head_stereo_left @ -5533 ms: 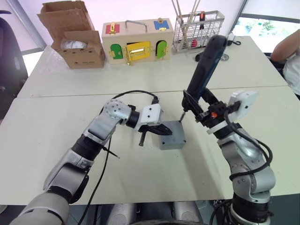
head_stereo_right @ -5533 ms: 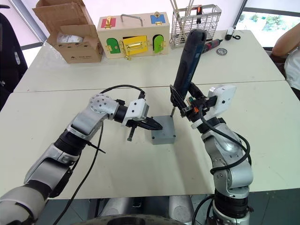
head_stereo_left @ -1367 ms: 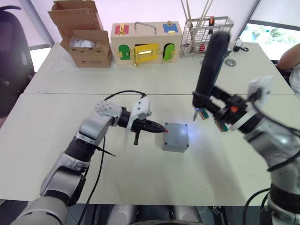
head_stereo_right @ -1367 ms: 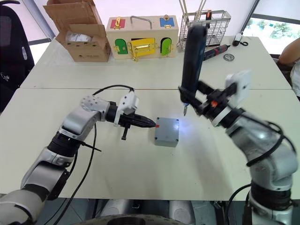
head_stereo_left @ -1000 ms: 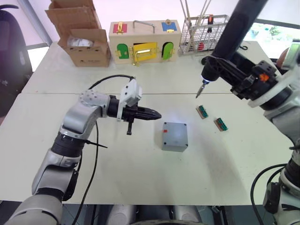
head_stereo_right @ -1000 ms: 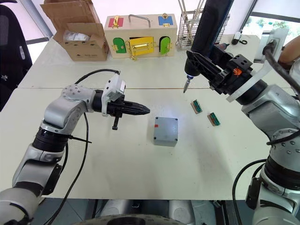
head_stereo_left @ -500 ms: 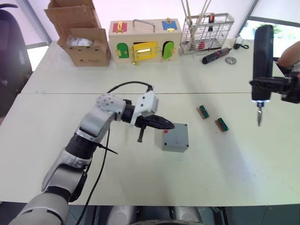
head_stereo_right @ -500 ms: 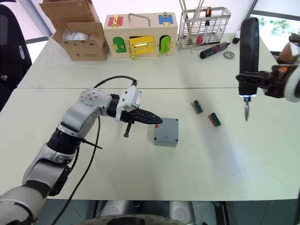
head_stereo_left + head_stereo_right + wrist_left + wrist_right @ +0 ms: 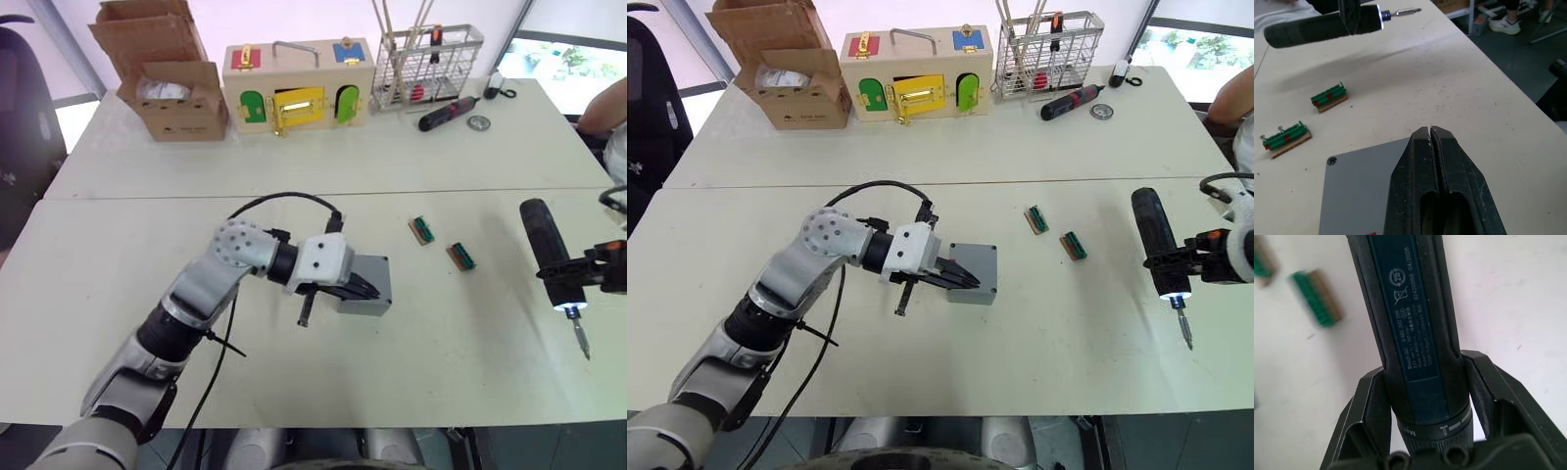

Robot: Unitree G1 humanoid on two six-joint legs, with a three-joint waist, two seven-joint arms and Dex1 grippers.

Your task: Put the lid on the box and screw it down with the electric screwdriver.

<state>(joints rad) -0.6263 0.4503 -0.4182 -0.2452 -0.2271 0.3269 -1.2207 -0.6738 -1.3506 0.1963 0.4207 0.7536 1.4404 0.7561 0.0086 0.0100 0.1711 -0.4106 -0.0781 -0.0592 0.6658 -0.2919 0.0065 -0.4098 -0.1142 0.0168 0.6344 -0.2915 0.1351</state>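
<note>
Left claw (image 9: pixel 1430 131) pressed shut, empty, tips hovering above the lid (image 9: pixel 1359 188), already seated on the box (image 9: pixel 972 275) mid-surface. Right claw (image 9: pixel 1420 396) clamped around the electric screwdriver (image 9: pixel 1157 242), held low and well off to the right, bit lit, angled down toward the surface (image 9: pixel 1038 343). Next, probably: set the screwdriver down on the table at the right. Cardboard box (image 9: pixel 162 93) holds something pale; wire rack (image 9: pixel 428 61) holds sticks and tools.
</note>
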